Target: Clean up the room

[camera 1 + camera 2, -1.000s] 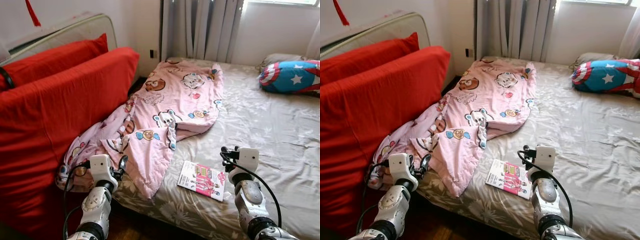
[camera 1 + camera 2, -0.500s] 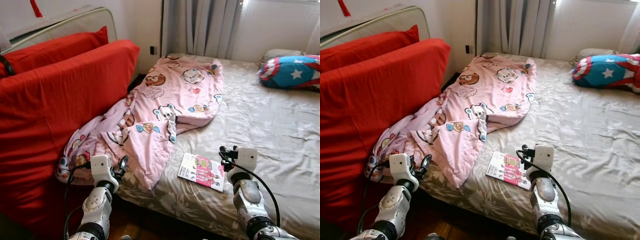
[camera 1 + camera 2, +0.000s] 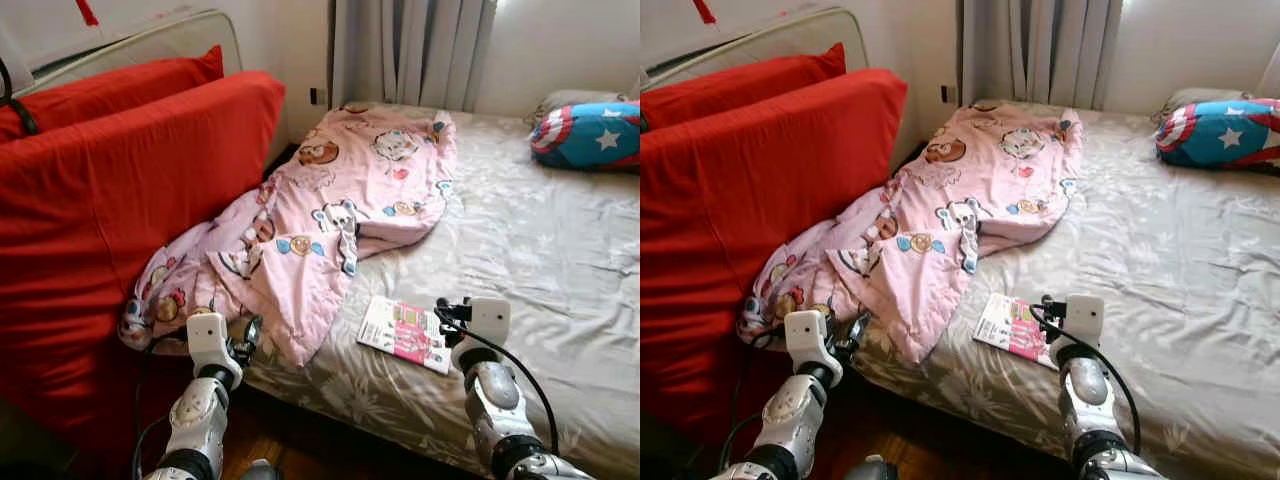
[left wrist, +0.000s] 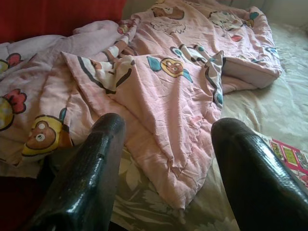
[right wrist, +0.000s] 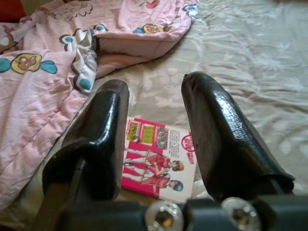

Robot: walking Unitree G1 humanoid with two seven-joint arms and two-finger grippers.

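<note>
Your right gripper (image 5: 154, 144) hangs open over the magazine (image 3: 405, 333), which lies flat on the bed (image 3: 540, 250) near its edge. Your left gripper (image 4: 166, 163), also open, faces the pink blanket (image 3: 330, 220) (its corner droops off the mattress). A flat magazine will probably slide under the fingertips, perhaps off the bed.

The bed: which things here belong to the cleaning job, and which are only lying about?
For the job: pink blanket, rumpled and hanging off the bed; booklet near the right gripper.
Lying about: star cushion, red cushions, curtain.
</note>
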